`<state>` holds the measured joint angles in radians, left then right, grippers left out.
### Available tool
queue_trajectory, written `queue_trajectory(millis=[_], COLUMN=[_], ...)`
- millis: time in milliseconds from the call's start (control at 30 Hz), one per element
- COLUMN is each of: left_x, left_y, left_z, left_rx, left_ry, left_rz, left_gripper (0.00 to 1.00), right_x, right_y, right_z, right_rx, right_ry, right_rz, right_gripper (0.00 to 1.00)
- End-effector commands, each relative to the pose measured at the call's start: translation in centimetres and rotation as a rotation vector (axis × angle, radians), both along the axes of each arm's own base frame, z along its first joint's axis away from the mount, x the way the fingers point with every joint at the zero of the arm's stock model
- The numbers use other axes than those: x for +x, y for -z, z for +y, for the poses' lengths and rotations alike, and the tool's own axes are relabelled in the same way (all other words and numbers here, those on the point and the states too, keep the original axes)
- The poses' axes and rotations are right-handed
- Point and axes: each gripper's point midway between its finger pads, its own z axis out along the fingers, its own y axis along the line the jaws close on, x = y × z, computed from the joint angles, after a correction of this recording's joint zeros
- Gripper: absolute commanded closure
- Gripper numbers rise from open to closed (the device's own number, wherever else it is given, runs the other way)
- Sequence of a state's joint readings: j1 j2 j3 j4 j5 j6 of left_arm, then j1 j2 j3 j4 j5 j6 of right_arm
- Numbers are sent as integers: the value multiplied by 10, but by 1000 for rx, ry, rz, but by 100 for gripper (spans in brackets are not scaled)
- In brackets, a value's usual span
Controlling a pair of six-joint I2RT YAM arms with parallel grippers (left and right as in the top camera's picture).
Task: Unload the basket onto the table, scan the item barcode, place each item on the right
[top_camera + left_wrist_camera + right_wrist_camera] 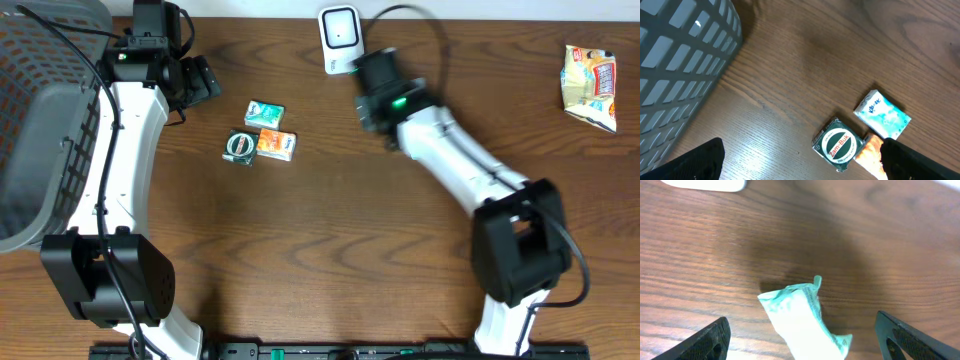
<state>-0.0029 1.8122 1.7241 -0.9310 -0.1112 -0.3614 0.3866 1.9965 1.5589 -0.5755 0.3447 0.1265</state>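
My right gripper stands open close over the table, its dark fingers wide apart. A white and teal packet lies loose between them and touches neither finger. The white barcode scanner stands at the table's back edge, just beyond the right gripper; only its base edge shows in the right wrist view. From overhead the packet is hidden under the arm. My left gripper is open and empty, hovering to the left of the item cluster.
A teal packet, a Zam-Buk tin and an orange packet lie together left of centre. A grey mesh basket fills the left edge. A snack bag lies far right.
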Motion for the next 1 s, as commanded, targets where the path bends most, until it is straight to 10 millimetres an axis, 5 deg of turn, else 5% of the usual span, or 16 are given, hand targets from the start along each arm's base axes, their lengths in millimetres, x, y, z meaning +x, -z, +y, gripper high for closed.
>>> queue_trajectory(millis=[0, 333, 500, 667, 800, 967], left_x=[1, 1, 1, 1, 1, 1], left_y=[0, 0, 0, 0, 0, 0], left_z=[2, 2, 2, 2, 2, 2], left_rx=[14, 14, 14, 14, 14, 14], left_ry=[-1, -1, -1, -1, -1, 0], left_rz=[1, 1, 1, 1, 1, 1], left_gripper=[2, 2, 2, 2, 2, 2], right_x=[-2, 11, 10, 2, -5, -6], right_y=[21, 35, 64, 96, 96, 92], right_z=[7, -41, -46, -42, -26, -25], right_rx=[320, 666, 771, 799, 882, 892], right_ry=[-77, -79, -76, -61, -144, -148], right_rz=[140, 205, 266, 340, 367, 369], right_gripper=[13, 3, 1, 13, 27, 64])
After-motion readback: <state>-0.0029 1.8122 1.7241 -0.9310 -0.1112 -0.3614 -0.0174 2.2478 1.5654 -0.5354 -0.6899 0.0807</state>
